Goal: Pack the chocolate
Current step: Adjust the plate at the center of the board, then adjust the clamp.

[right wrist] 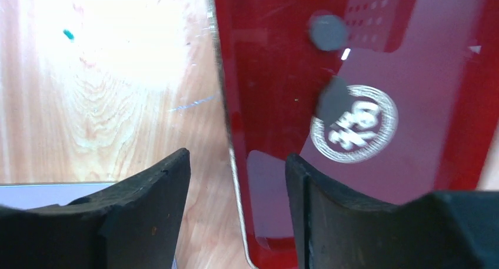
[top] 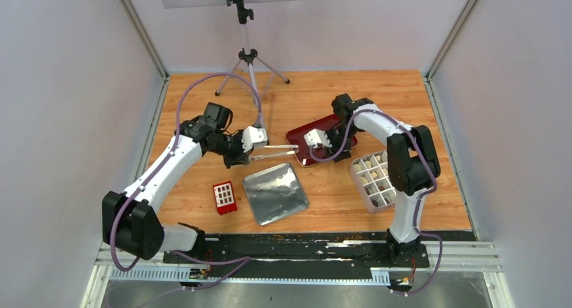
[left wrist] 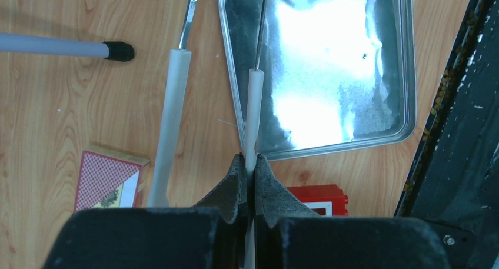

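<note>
The chocolate [top: 373, 175], cream and brown pieces, sits in the compartments of a white divided tray [top: 356, 180] on the right. My right gripper [top: 311, 146] [right wrist: 235, 186] is open and straddles the near edge of a dark red tin lid [top: 337, 127] [right wrist: 365, 75], one finger over the wood and one over the lid. My left gripper [top: 256, 148] [left wrist: 252, 163] is shut on one white arm of a pair of tongs [top: 278, 147] [left wrist: 253, 116], whose metal tips point toward the red lid. The other tong arm [left wrist: 170, 122] stands free beside it.
A silver tin tray [top: 275, 192] [left wrist: 329, 75] lies at the front centre. A small red block with white squares [top: 224, 197] [left wrist: 318, 195] lies left of it. A card pack [left wrist: 109, 181] lies nearby. A tripod [top: 248, 58] stands at the back.
</note>
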You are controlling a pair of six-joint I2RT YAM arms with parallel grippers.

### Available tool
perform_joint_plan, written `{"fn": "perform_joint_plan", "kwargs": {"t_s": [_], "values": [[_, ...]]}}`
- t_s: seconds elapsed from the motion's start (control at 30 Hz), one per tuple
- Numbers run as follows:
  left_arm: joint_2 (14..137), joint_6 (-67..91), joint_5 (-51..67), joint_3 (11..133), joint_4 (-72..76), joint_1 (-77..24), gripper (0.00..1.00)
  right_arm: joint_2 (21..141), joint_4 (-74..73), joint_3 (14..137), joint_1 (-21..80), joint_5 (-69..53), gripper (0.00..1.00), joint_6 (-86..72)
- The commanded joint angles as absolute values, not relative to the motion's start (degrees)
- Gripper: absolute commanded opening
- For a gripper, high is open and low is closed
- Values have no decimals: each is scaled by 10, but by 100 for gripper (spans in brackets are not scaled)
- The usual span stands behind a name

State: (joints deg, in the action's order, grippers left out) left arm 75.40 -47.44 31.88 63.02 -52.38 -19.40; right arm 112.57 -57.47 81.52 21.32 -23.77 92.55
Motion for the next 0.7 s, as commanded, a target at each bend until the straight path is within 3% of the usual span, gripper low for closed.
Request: {"fn": "perform_joint_plan", "kwargs": {"t_s": [0.0,0.2,0.37,0.53,0.67], "values": [[754,-408,390,642,-458,-191,0,1044,-630,911,180,-380,64,808],[765,-210,476,618,-230,-195,0,992,-627,981,153,-572,71,554],[829,-247,468,666,-253,-214,0,932,-499,964,152,-597,71,423],[868,-259,488,695,-264,-239,0,889,-450,936,155,-580,85,423],[888,-301,480,718,-291,-264,0,917,-586,977,205,-513,82,587]]}}
